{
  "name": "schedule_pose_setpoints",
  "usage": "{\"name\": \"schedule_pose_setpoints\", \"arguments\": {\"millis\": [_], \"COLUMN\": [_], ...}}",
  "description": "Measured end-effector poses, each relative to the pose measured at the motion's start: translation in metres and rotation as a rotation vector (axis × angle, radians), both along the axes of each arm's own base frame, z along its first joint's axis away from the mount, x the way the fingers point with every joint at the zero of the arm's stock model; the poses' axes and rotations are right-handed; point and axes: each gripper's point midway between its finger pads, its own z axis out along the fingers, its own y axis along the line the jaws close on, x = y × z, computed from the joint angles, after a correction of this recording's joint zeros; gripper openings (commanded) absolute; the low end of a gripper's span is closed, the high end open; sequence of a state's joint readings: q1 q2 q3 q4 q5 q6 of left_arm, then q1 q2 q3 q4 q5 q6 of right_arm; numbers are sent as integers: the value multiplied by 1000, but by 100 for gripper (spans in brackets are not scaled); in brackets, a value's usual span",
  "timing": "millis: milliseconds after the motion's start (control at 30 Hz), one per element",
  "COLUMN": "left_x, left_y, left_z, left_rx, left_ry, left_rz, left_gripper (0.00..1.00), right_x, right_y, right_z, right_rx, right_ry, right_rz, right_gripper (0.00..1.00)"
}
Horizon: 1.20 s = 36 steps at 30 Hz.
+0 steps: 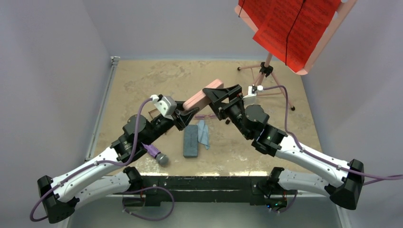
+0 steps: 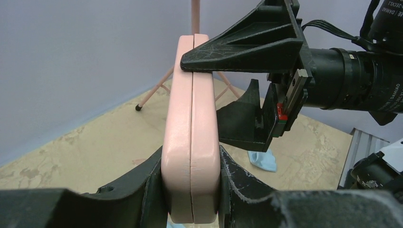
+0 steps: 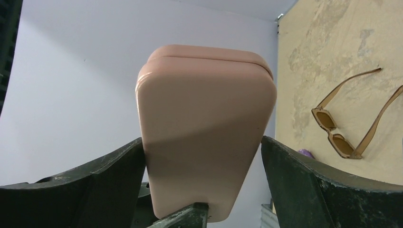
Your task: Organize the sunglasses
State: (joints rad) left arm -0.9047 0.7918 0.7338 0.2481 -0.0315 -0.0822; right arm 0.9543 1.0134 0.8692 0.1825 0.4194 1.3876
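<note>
Above table (image 1: 142,80) | left hand (image 2: 191,190) grips pink case (image 2: 191,104) | right hand (image 3: 202,147) spread

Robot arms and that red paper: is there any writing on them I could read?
"DAMIAO": on the right arm's black motor.
Smaller print beside it: too small to read.
Red sheets on the stand: printing too blurred to read.

Both arms reach inward; left claw (image 1: 189,111) clamps the pink case (image 1: 205,93); right claw (image 1: 218,98) gapes wide astride it.
</note>
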Motion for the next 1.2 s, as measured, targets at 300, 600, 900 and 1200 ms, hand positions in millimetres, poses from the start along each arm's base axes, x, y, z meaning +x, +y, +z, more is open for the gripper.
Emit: {"name": "schedule_pose_setpoints", "arguments": {"millis": [300,600,900,1200], "left_x": [5,-23,-84,-88], "left_y": [-6,5,-1,-32], "left_z": [-2,-11,-26,-39], "left_rx": [-1,-71,-235,-187], "left_ry": [1,188,469,661], "left_rz": [8,-66,-365,-535], "left_gripper": [43,100,100,100], "right_x": [0,-23,-77,-132], "right_y": [0,-11,-24,-8], "right_z": [4,4,-38,-57], "right_rx": [-8,-168,-443,-522], "right_ry": [-23,-183,-477,-749], "right_rz": [10,113,350,674], "right_gripper": [46,28,12,8]}}
